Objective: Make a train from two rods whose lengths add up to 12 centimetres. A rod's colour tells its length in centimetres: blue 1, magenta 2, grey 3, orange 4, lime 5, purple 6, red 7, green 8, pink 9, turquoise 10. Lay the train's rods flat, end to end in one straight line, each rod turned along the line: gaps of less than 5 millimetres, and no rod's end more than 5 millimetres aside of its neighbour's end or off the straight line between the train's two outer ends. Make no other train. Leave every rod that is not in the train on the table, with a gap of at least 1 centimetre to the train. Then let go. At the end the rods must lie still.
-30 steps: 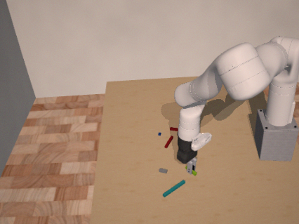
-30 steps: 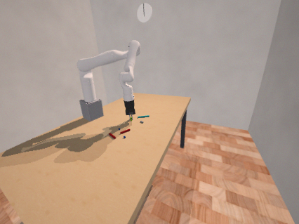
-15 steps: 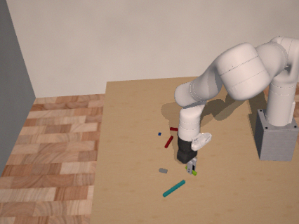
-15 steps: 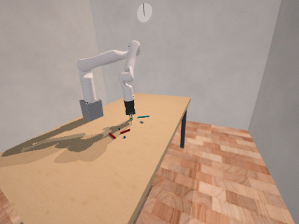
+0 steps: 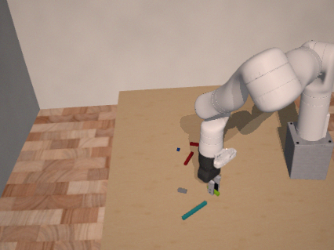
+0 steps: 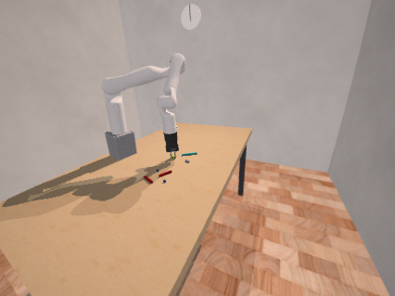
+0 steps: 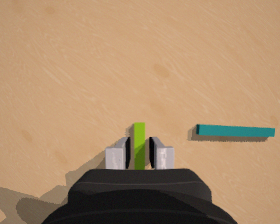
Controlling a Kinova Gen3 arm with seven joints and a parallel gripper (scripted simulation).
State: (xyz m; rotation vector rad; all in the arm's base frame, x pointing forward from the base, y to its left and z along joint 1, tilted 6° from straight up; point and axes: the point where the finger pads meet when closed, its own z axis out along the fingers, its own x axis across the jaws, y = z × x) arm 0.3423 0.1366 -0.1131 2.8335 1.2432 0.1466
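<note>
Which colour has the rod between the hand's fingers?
Lime, seen best in the wrist view.

Bare test room, lab-like. Plain grey-white walls [image 6: 287, 62], parquet wood floor [image 6: 297, 238]. One long light-wood desk [image 6: 116, 238] on dark legs [image 6: 242, 173]. White robot arm [image 6: 139, 76] mounted on a grey pedestal [image 6: 121, 151] on the desk. Round wall clock [image 6: 190, 16] high up. Small coloured rods lie on the desk.
</note>
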